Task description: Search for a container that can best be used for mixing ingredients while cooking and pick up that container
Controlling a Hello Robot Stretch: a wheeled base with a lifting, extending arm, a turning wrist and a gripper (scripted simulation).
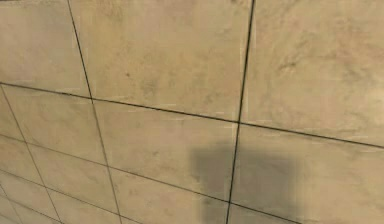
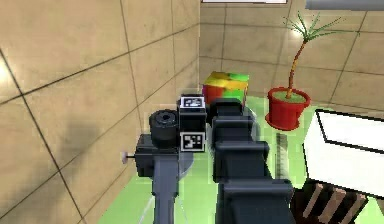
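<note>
The gripper [image 2: 140, 155] is a dark lump at the end of the arm [image 2: 235, 165], low in the arm side view and close to a tan tiled wall [image 2: 70, 90]. Its fingers are too hard to make out, so I cannot tell if it has hold of anything. Two small white squares [image 2: 192, 139] with black marks sit just to its right. Under the arm is a shiny green surface [image 2: 120, 200]. Farther along it stands a box [image 2: 225, 86] coloured red, yellow and green. Near the box, to the right, is a red pot [image 2: 287, 108] with a tall, thin plant [image 2: 305, 40] in it. A white flat thing [image 2: 350, 150] is at the right edge, with something brown and wooden [image 2: 335, 200] below it. The forward view has tan wall tiles [image 1: 170, 60] with dark lines between them. I cannot tell where the mixing container is.
</note>
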